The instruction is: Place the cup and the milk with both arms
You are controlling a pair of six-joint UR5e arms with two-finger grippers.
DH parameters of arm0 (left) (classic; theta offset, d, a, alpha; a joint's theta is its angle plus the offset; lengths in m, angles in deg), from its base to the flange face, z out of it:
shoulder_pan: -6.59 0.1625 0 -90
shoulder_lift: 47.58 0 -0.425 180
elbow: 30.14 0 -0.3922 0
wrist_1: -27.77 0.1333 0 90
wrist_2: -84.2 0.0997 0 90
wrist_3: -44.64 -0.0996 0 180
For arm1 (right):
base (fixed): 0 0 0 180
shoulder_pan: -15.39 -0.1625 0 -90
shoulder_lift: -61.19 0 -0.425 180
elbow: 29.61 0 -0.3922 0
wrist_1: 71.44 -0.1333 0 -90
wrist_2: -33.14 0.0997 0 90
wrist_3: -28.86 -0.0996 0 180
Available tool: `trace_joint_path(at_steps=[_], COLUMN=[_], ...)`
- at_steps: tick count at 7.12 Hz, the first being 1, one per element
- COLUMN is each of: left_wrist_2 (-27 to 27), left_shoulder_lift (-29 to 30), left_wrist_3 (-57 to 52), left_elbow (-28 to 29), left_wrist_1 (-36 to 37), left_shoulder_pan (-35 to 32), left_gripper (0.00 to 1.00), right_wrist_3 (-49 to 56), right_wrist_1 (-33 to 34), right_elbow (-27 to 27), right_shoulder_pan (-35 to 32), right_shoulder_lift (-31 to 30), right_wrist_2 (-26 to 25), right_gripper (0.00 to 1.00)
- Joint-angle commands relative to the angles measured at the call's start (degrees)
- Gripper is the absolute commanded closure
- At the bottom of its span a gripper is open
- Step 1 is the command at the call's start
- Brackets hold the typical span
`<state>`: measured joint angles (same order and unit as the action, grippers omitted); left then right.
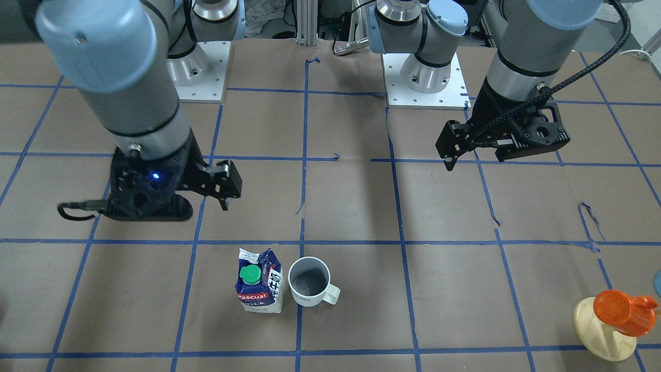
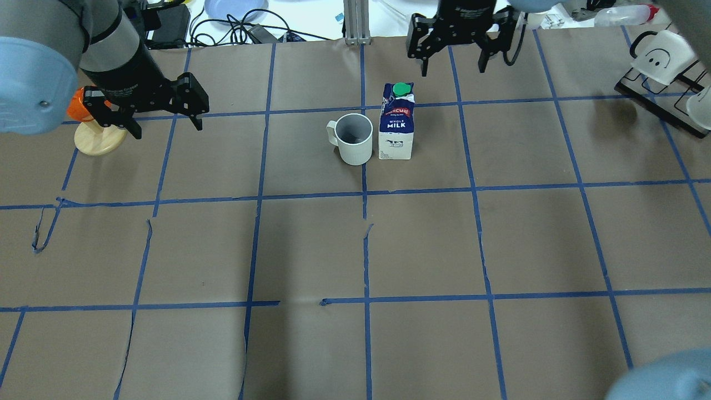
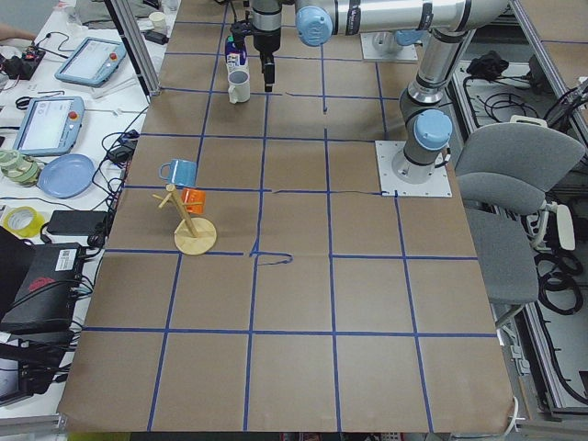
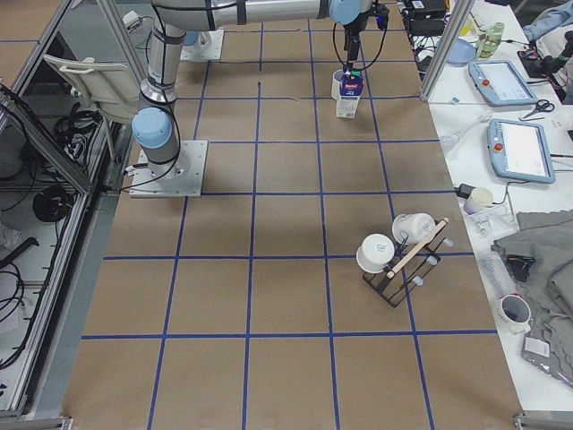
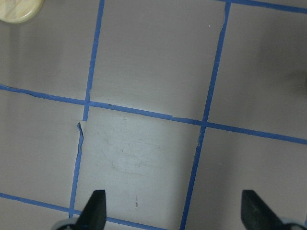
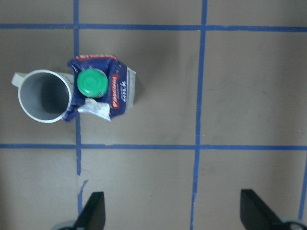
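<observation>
The white cup (image 2: 354,139) stands upright on the brown paper, its handle away from the milk. The blue and white milk carton (image 2: 396,125) with a green cap stands right beside it; I cannot tell whether they touch. Both also show in the front view, cup (image 1: 309,282) and milk (image 1: 261,281), and in the right wrist view, cup (image 6: 42,96) and milk (image 6: 101,91). My right gripper (image 2: 453,66) is open and empty, raised above the table beyond the milk. My left gripper (image 2: 166,126) is open and empty, raised far to the cup's left.
A wooden stand (image 2: 100,139) with an orange cup (image 2: 78,108) sits under my left gripper's outer side. A black rack with white mugs (image 2: 661,61) stands at the far right. Blue tape lines grid the paper. The table's far edge holds cables and a plate.
</observation>
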<state>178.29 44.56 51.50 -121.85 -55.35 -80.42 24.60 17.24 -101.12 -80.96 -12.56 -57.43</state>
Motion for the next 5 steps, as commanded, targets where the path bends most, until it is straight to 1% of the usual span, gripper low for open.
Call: trace_joint_path(at_steps=[1,2,3,5], left_wrist_2=[-3.5,-4.6,-4.6,-4.5], left_shoulder_lift=[-0.6,-0.8,-0.9,-1.1], left_wrist_3=[0.0,0.0,-0.1,-0.1], left_elbow=[-0.2,-0.4,-0.5,-0.6], left_wrist_1=[-0.2,-0.6,-0.6,-0.6], left_shoulder_pan=[-0.3,-0.3,-0.3,-0.2], left_gripper=[0.00,0.00,0.00,0.00], right_wrist_3=[5.8,5.9,6.4,6.5], right_wrist_1=[0.2,5.1,7.4,7.6], right_elbow=[-13.8,-19.1,-18.8,-18.1], right_shoulder_pan=[3.6,3.6,3.5,3.4], right_shoulder_lift=[-12.9,-16.2,-16.2,-16.6], right_wrist_2=[0.1,0.0,-0.6,-0.5], right_gripper=[0.00,0.00,0.00,0.00])
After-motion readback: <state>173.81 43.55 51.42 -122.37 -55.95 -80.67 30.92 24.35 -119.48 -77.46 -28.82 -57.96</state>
